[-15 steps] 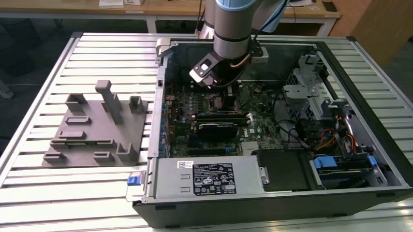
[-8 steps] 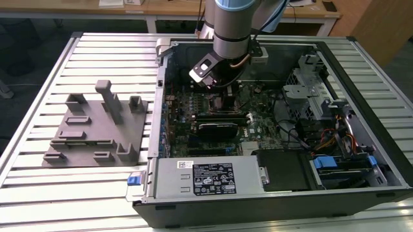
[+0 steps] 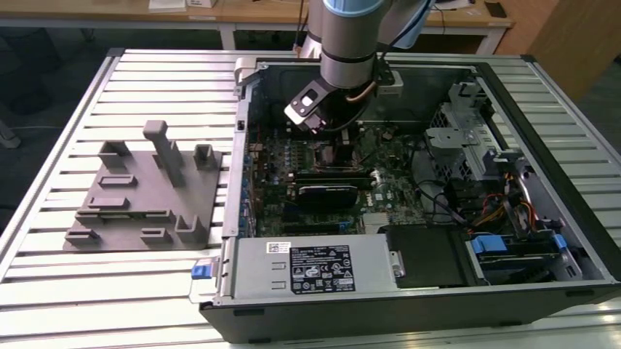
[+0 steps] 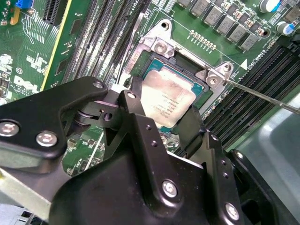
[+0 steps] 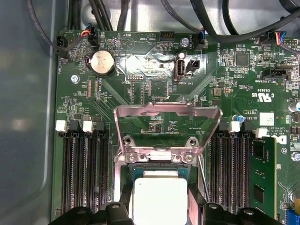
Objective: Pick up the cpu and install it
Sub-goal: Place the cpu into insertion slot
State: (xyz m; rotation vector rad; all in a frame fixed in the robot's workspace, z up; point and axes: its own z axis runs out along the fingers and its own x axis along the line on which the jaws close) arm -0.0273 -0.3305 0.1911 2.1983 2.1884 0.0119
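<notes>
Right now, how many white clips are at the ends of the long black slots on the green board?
4. In the first wrist view, two white clips sit on one side of the socket frame, two on the other. Others may be hidden.

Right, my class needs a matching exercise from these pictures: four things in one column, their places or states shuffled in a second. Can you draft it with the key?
Column one
1. cpu
2. metal socket lid
3. coin battery
4. grey plastic fixture

Column two
A. on the slatted table, outside the computer case
B. held in the gripper
C. swung open
D. round and silvery, on the green board

Pairs: 1-B, 2-C, 3-D, 4-A
</notes>
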